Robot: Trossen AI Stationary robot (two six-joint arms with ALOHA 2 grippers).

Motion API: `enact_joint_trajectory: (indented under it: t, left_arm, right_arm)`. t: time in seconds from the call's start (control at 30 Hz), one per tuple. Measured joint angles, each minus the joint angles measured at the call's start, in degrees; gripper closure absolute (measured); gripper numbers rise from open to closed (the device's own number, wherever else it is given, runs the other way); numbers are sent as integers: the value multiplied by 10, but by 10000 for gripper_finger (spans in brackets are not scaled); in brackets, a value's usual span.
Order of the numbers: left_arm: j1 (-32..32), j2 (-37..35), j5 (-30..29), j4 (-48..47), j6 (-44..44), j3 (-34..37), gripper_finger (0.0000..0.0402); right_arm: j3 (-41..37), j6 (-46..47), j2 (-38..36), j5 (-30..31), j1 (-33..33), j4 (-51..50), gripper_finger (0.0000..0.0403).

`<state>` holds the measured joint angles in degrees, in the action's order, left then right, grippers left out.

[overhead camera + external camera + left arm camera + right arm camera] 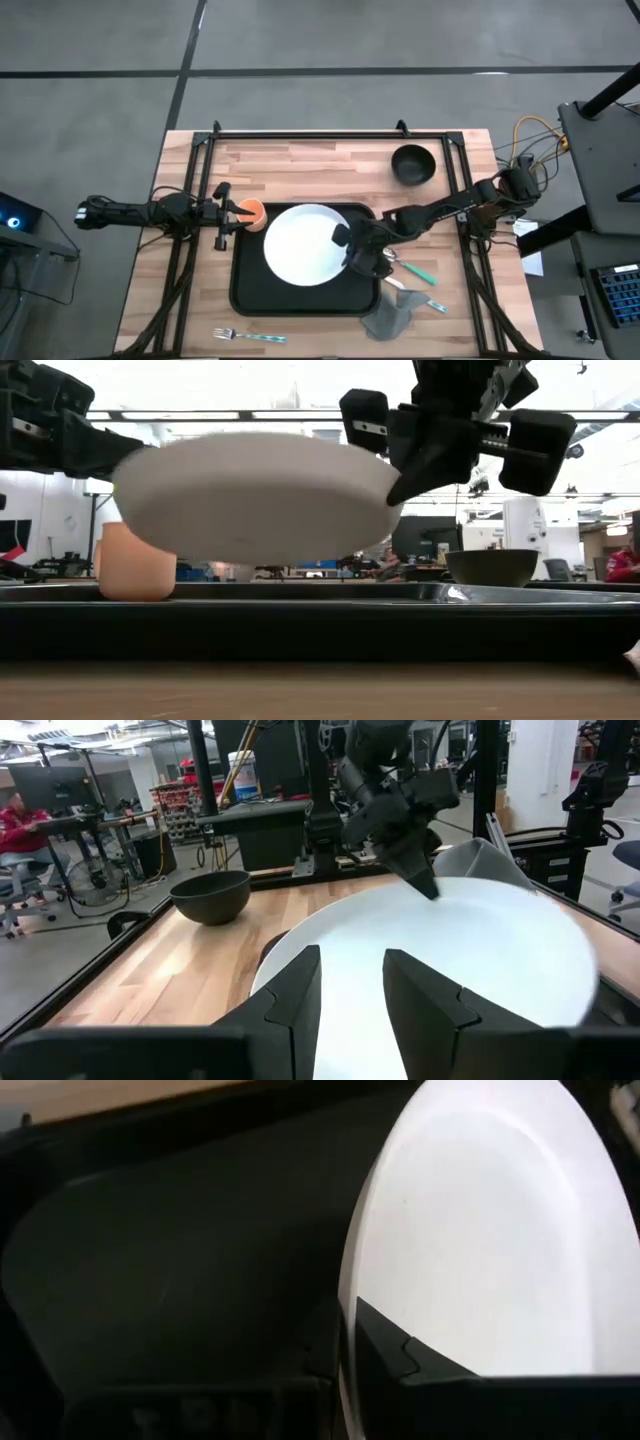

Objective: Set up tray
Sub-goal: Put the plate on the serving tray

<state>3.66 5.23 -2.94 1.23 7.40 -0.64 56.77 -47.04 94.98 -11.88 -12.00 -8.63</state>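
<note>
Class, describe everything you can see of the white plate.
The white plate is round, plain and smooth, with a shallow raised rim. It hangs tilted above the black tray, not lying flat. The right gripper is shut on its rim on the right arm's side. The orange cup stands past its opposite edge; whether they touch is unclear.

The high view looks straight down on the whole bench [330, 160]. The low view looks level across it. The left wrist view looks roughly level at, and the right sits close over, the white plate [450, 960], which all four share.
</note>
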Motion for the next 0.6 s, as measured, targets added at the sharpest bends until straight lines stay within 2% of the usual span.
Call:
enact_joint_trajectory:
  t: [0.23,0.6]
  left_arm:
    - [0,0,0,0,0,0,309]
    - [0,7,0,0,0,0,309]
  right_arm:
    - [7,-20,28,-2,-12,30,395]
    - [113,-29,132,-2,-24,-1,395]
